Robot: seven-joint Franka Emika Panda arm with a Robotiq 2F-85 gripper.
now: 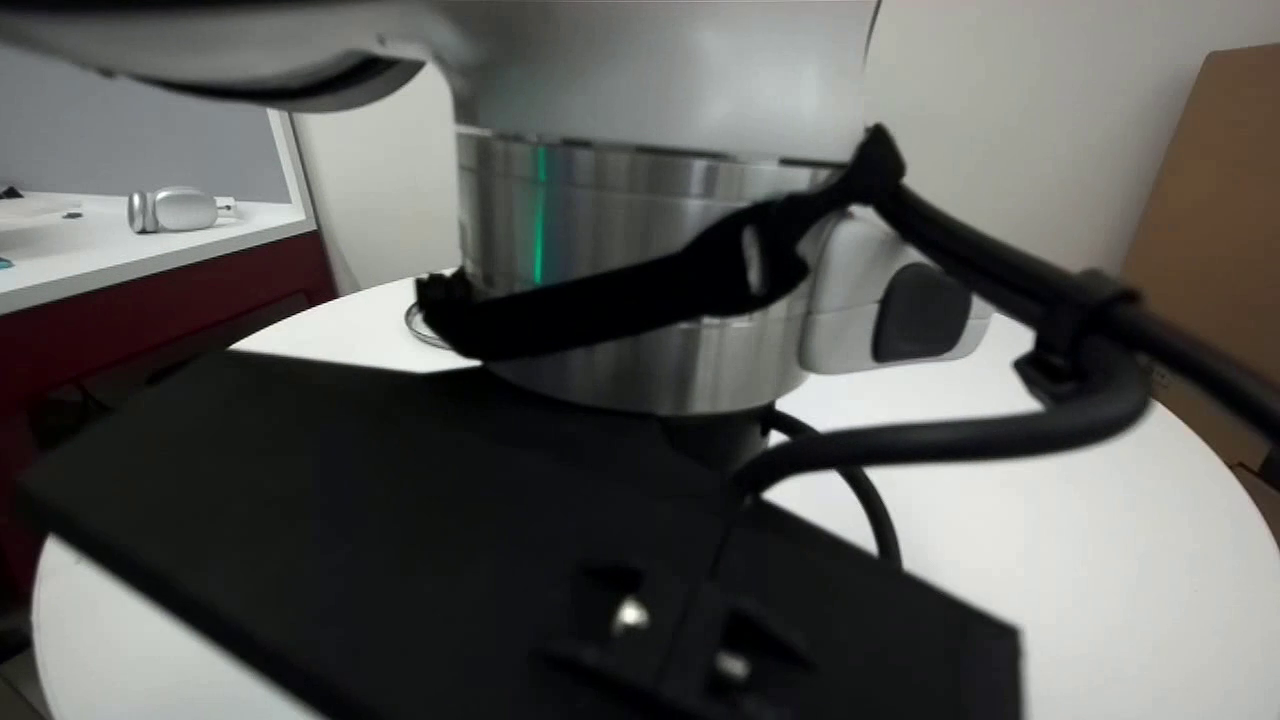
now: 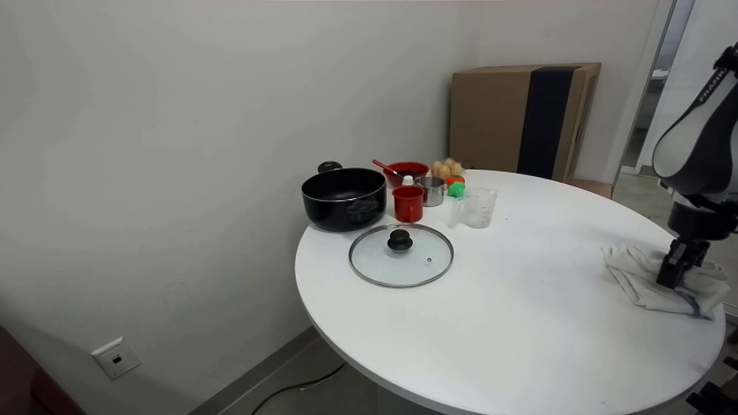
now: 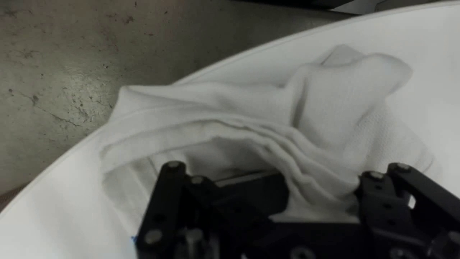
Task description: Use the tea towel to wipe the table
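The tea towel [image 2: 637, 282], white with a dark blue stripe, lies crumpled near the rim of the round white table [image 2: 496, 323]. My gripper [image 2: 671, 280] points down into it, fingertips low at the tabletop. In the wrist view, folds of the tea towel [image 3: 330, 100] run in between the fingers, and the gripper [image 3: 318, 196] is shut on them. Part of the cloth reaches to the table's edge there. The arm and a dark flat plate [image 1: 400, 520] hide gripper and towel in an exterior view, where the table [image 1: 1060, 530] shows around them.
Across the table stand a black pot [image 2: 344, 204], a glass lid [image 2: 375, 262], a red cup [image 2: 408, 207], a clear measuring cup [image 2: 481, 210], a metal cup [image 2: 432, 193], a red bowl [image 2: 412, 167] and several eggs [image 2: 445, 169]. A cardboard box [image 2: 493, 121] stands behind.
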